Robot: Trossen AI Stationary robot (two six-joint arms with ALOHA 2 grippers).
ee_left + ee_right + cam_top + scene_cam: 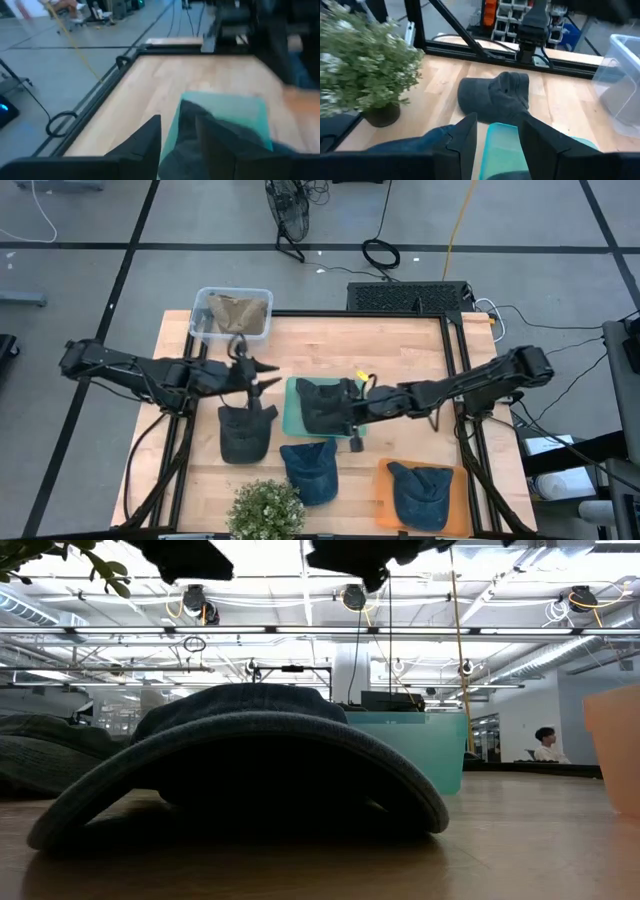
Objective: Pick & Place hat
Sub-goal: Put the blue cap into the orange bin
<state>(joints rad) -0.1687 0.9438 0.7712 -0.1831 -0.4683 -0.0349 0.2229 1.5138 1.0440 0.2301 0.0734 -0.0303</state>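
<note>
R gripper (356, 412) part-open over dark hat (322, 404) on green tray (292, 420), mid-table; L gripper (262, 374) part-open, empty. No legible writing.

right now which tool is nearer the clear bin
Left. The left tool sits just below the clear bin; the right tool is farther off, over the teal mat.

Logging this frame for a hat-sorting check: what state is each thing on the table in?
Dark cap on green mat: lying on the mat.
Dark grey cap: on bare wood.
Blue denim cap, centre: on bare wood.
Blue cap on orange mat: lying on the mat.
Clear plastic bin: lidless, tan item inside.
Potted plant: upright.
</note>
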